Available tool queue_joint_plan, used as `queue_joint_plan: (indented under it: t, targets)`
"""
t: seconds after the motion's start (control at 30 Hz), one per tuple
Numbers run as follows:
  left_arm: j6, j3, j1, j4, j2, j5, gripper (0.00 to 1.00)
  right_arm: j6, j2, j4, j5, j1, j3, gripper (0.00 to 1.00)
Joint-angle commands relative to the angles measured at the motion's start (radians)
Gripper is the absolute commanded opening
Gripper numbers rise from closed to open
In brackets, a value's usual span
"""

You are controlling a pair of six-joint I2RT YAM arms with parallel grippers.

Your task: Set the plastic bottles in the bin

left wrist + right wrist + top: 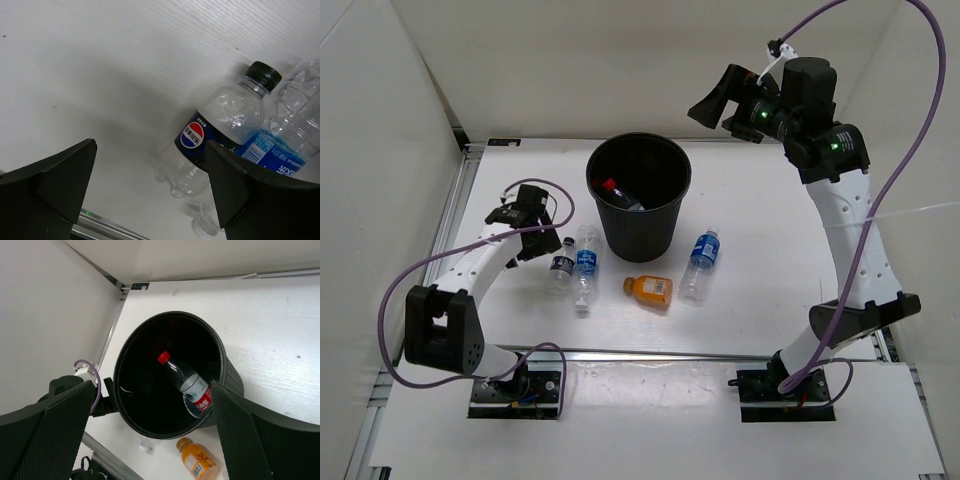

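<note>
One clear red-labelled bottle [189,385] lay already inside the black bin [645,235], leaning against its wall. The other four were out on the white table [770,250] in front of it. A dark-labelled bottle [215,132] lay touching a blue-labelled bottle [586,262] to the bin's left. The orange bottle [649,289] lay on its side just before the bin, and a second blue-labelled bottle [700,262] lay off to the right.

The left gripper [151,155] hung low beside the dark-labelled bottle, jaws spread wide with nothing between them. The right gripper [152,390] was held high beyond the bin, looking down into it, its fingers apart and empty too.

The trouble I could foresee was on the left. The two bottles lay pressed together, so a finger coming down might wedge between them or land on the neighbour and send both rolling. They looked thin-walled and light, and a hard pinch could squirt one out sideways. A carried bottle clipping the rim might also tip the bin — it tapered to a narrow base
</note>
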Motion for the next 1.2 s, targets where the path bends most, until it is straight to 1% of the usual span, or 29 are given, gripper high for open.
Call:
queue_joint_plan:
  t: [0.0,0.07,0.17,0.23,0.3,0.5,0.7,0.73,0.97,1.17]
  targets:
    - [0.034,-0.024,0.003,0.078,0.037,0.052,1.00,-0.036,-0.022,-0.034,-0.004,-0.020,-0.027,1.00]
    - [0.057,-0.033,0.003,0.098,0.048,0.062,1.00,-0.036,-0.031,-0.034,-0.004,-0.020,-0.036,1.00]
    - [0.089,-0.061,0.003,0.159,0.070,0.127,1.00,-0.036,-0.040,-0.060,-0.023,-0.030,-0.036,1.00]
    - [0.102,-0.070,0.003,0.194,0.080,0.147,1.00,-0.047,-0.040,-0.076,-0.032,-0.039,-0.027,1.00]
    - [0.113,-0.079,0.003,0.204,0.089,0.179,1.00,-0.047,-0.040,-0.102,-0.032,-0.039,-0.027,1.00]
    - [0.113,-0.079,0.012,0.227,0.089,0.189,1.00,-0.047,-0.060,-0.102,-0.041,-0.059,-0.047,1.00]
    - [0.123,-0.052,0.012,0.218,0.031,0.200,1.00,-0.047,-0.060,-0.102,-0.064,-0.059,-0.056,1.00]
    - [0.123,-0.052,0.012,0.217,0.015,0.225,1.00,-0.047,-0.051,-0.102,-0.064,-0.059,-0.056,1.00]
    - [0.081,-0.043,0.012,0.217,-0.077,0.276,1.00,-0.038,-0.031,-0.111,-0.082,-0.059,-0.035,1.00]
    - [0.070,-0.075,0.012,0.279,-0.078,0.408,1.00,-0.029,-0.013,-0.111,-0.092,-0.059,-0.035,1.00]
